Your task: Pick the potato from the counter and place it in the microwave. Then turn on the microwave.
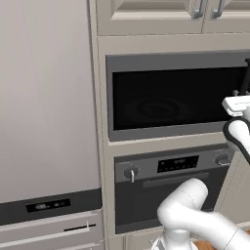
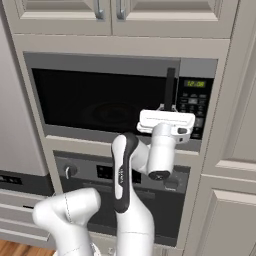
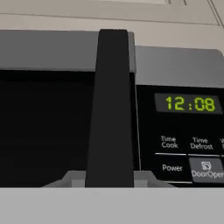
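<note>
Seeing our gripper [image 2: 166, 108] pressed together at the microwave [image 2: 100, 95] door's black handle [image 3: 110, 109], just left of the clock display [image 3: 190, 103].

- The microwave [image 2: 120, 97] is cased in a matt dark grey, metal-looking frame; its wide door is of glossy black glass, in which faint ring-shaped reflections are seen.
- The vertical handle [image 3: 111, 109] is finished in smooth, matt black, plastic-like material.
- The control panel [image 3: 181, 135] is shown as glossy black, with white printed labels and a glowing green display.
- The oven [image 1: 171, 188] below is faced in brushed-looking dark grey metal with a dark glass front.
- The cabinets [image 2: 115, 17] are painted a matt beige, with smooth panelled fronts and satin metal pulls.
- The arm [image 2: 127, 200] is covered in smooth, slightly glossy white plastic with black joints.
</note>
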Controlling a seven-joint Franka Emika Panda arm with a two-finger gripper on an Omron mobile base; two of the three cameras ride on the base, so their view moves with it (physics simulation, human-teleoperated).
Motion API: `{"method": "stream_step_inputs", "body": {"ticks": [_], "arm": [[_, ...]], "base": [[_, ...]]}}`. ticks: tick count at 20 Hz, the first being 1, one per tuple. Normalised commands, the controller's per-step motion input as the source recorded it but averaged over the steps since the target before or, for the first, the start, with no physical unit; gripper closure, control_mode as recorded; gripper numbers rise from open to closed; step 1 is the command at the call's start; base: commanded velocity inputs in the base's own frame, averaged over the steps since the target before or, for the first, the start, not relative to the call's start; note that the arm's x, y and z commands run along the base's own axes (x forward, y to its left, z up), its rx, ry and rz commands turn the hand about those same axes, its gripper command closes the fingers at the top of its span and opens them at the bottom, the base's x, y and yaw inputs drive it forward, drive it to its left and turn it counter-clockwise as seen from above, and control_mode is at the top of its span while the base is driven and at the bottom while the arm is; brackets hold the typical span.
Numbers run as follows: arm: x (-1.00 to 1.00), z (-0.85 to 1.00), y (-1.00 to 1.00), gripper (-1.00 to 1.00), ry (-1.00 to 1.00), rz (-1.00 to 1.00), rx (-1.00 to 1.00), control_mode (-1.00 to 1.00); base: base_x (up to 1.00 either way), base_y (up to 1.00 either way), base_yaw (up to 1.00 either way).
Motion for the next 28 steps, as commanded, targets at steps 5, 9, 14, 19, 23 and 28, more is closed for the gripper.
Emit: {"method": "stream_step_inputs", "body": {"ticks": [5, 9, 14, 19, 23, 28], "arm": [[-0.38, 0.00, 0.00, 1.00, 0.00, 0.04, 0.00, -1.00], [-0.38, 0.00, 0.00, 1.00, 0.00, 0.05, 0.00, -1.00], [-0.43, 0.00, 0.00, 1.00, 0.00, 0.04, 0.00, -1.00], [-0.48, 0.00, 0.00, 1.00, 0.01, 0.03, 0.00, -1.00], [-0.55, 0.00, 0.00, 1.00, 0.03, 0.01, 0.00, -1.00], [-0.62, 0.00, 0.00, 1.00, 0.03, 0.01, 0.00, -1.00]], "base": [[0.00, 0.00, 0.00], [0.00, 0.00, 0.00], [0.00, 0.00, 0.00], [0.00, 0.00, 0.00], [0.00, 0.00, 0.00], [0.00, 0.00, 0.00]]}}
